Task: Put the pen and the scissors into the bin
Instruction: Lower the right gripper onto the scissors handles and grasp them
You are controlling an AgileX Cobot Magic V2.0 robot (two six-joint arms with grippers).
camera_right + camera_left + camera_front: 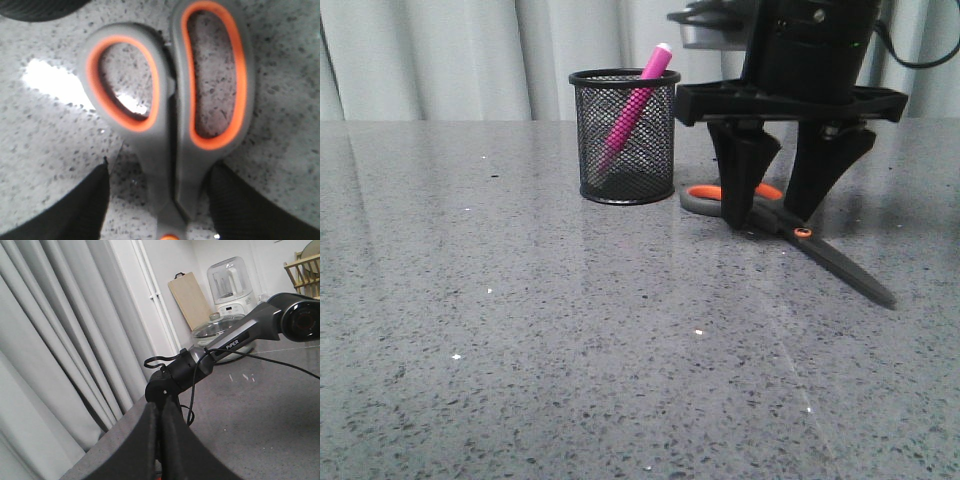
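The black mesh bin (623,150) stands upright at the table's middle back, with the pink pen (642,90) leaning inside it, cap end above the rim. The scissors (832,260) lie flat on the table to the right of the bin, orange-lined handles toward the bin, blades pointing to the front right. My right gripper (775,205) is open and lowered over them. Its fingers straddle the neck just behind the handles (170,100), one finger close against the neck, the other apart. My left gripper (160,412) is shut and empty, off to the side, out of the front view.
The grey speckled table (520,330) ends at a pale curtain (440,60) at the back. The left wrist view shows my right arm (235,337) over the table, and a wooden board (190,300) and kitchen appliances (227,282) beyond it. The bin's base (35,7) lies just past the handles.
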